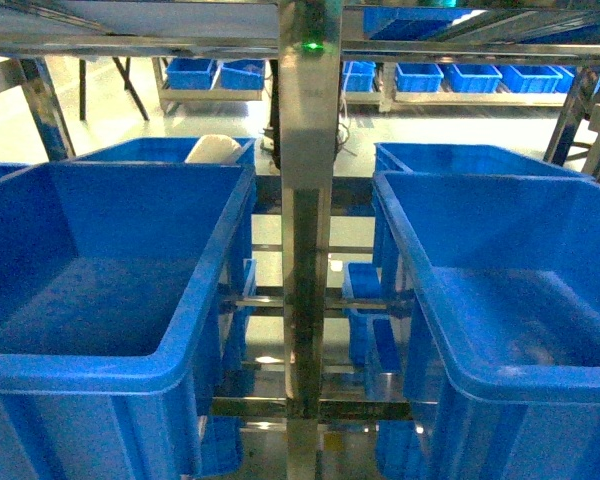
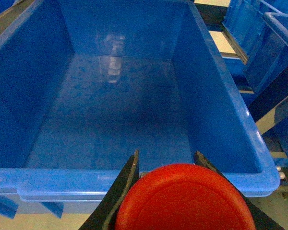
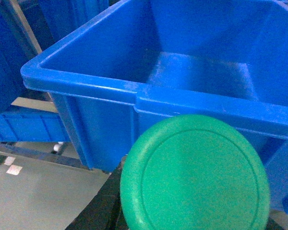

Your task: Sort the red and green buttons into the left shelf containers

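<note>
Just short of bin rim [image 2: 134, 184], red button [image 2: 185, 199].

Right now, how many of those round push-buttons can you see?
2. The red button sits between the left gripper fingers, before a blue bin; the green button is in the right gripper. None shows inside the bins.

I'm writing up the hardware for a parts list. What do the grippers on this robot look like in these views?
Little shows. The left gripper has two black fingers, flat and tapering to thin tips, dull in finish. Of the right gripper only a black finger shows at the lower left, plain and unmarked. No cables, labels or arm links appear, and the head view shows neither arm.
</note>
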`<state>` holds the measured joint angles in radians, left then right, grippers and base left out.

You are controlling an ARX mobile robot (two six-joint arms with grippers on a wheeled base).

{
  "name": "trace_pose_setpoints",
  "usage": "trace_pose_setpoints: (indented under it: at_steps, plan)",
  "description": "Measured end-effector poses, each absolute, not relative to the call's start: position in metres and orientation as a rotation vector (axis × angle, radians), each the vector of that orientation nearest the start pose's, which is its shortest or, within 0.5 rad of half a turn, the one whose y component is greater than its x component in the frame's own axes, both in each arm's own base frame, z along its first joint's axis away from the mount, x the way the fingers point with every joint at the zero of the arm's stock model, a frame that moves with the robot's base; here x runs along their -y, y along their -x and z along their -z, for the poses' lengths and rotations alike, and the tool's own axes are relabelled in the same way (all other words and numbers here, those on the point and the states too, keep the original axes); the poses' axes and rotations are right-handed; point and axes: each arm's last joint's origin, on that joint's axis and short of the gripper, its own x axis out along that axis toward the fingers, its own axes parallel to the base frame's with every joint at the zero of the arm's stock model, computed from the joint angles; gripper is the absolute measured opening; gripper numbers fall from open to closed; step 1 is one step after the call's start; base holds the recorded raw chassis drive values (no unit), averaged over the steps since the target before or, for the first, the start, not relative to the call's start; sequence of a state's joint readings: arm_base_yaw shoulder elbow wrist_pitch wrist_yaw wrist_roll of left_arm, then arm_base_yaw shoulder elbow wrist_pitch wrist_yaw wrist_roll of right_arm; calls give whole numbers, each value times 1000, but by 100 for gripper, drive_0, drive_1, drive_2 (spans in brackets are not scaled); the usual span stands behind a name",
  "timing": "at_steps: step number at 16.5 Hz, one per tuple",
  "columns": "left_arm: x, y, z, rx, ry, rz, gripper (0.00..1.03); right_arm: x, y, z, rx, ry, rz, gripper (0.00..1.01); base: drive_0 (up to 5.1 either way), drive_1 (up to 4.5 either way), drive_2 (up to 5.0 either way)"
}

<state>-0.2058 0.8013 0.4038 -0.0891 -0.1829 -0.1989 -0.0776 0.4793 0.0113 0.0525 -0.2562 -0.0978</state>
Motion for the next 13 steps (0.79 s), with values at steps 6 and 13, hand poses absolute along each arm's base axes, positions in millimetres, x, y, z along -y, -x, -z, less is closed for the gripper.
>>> trace_pose_setpoints:
  at_steps: [6, 13]
  plan:
    - [30, -168, -209, -477, 101, -25, 28, 4, -155, -158, -400, 34, -208, 34, 0, 0, 0]
    - [30, -168, -209, -477, 101, -25, 28, 30, -250, -188, -417, 55, -194, 34, 0, 0, 0]
